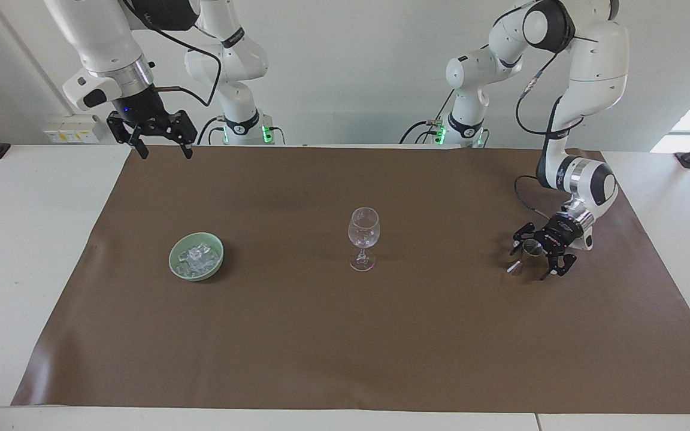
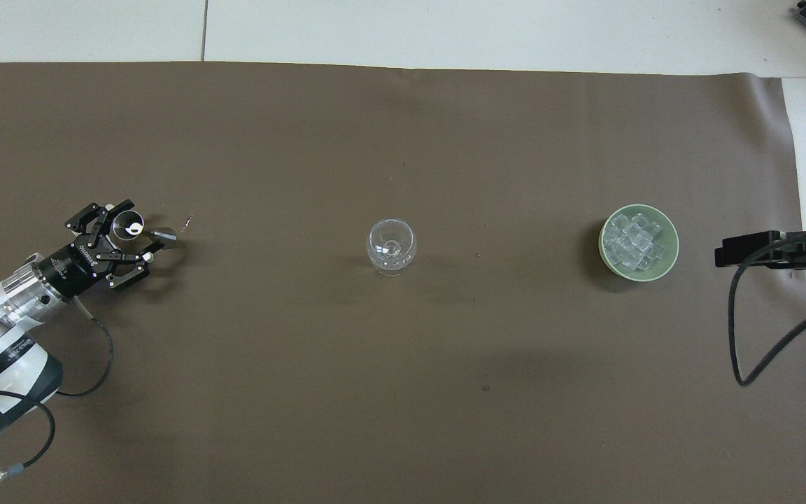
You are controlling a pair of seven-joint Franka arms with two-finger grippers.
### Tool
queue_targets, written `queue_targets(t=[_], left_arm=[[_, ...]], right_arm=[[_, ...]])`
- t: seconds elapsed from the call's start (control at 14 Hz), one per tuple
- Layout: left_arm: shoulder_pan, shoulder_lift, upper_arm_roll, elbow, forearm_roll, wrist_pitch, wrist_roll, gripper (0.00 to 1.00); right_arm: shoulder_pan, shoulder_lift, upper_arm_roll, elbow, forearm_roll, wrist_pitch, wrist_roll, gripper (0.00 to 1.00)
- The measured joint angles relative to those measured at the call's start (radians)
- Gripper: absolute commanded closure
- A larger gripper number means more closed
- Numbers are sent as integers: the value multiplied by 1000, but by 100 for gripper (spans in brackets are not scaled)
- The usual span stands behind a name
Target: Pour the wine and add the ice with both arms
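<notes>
- Facing view: the left gripper (image 1: 538,254) was low over the brown mat (image 1: 345,335) at the left arm's end of the table. Its fingers were spread around a small metal cup (image 1: 530,249) that stood on the mat. I could not tell if the fingers already touched the cup. The small metal cone-shaped piece (image 1: 514,268) was the lower half of the same cup.
- Facing view: the right gripper (image 1: 162,148) hung high above the mat's edge near its own base, with the fingers spread and nothing between them. This arm waited.
- Facing view: the wine glass (image 1: 363,237) stood upright in the middle of the mat and looked empty. The ice (image 1: 196,256) lay as a pile in a green bowl (image 1: 180,268), toward the right arm's end and well apart from the glass.
- Overhead view: the left gripper (image 2: 131,244) came in from the corner, and the open mouth of the metal cup (image 2: 125,225) showed between its fingers. The wine glass (image 2: 391,245) was in the middle, and the ice (image 2: 632,241) in the green bowl (image 2: 604,250) was at the other end.
- Overhead view: of the right arm only a black part and a cable showed at the edge.
- My judgement: the step in hand was the grasp of the cup for the pouring, so the task was at its beginning. The next move called for closing firmly on the cup, then lifting it level, because a tilt could spill the content before it was over the glass.
</notes>
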Motion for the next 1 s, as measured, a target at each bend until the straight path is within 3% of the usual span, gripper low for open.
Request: queue_targets(t=[1.0], left_arm=[[0,0,1,-7,-23,-11,2,43]], right_arm=[[0,0,0,0,0,0,0,0]])
